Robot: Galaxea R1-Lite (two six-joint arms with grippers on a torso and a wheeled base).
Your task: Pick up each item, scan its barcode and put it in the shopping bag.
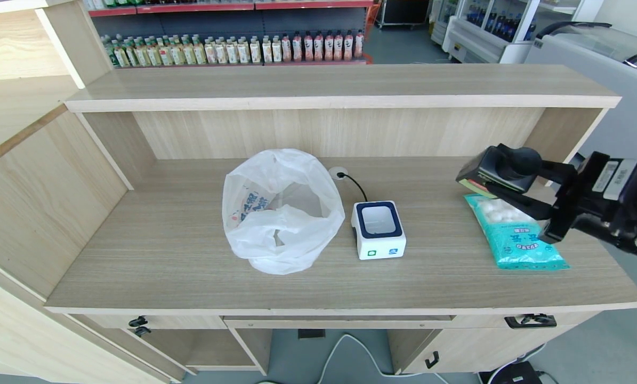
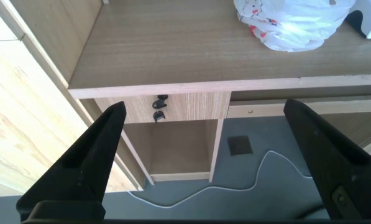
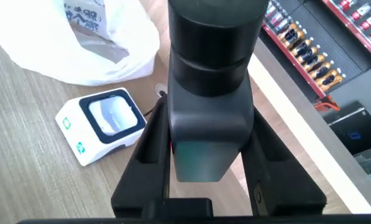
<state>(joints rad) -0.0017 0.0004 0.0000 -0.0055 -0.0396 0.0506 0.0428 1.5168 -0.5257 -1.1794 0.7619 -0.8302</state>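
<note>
Right gripper (image 1: 502, 184) fingers pinch a black bottle (image 1: 502, 165); a teal cotton-ball packet (image 1: 515, 234) lies on the table (image 1: 179, 250) under them. Scanner (image 1: 378, 229) and shopping bag (image 1: 281, 213) sit beyond the fingertips. Left gripper (image 2: 205, 111) fingers spread.

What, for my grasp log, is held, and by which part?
The right gripper holds a black bottle by its body; the left gripper holds nothing.

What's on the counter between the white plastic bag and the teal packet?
In the head view, a white box-shaped barcode scanner with a dark blue frame; the rest is bare wood counter.
</note>
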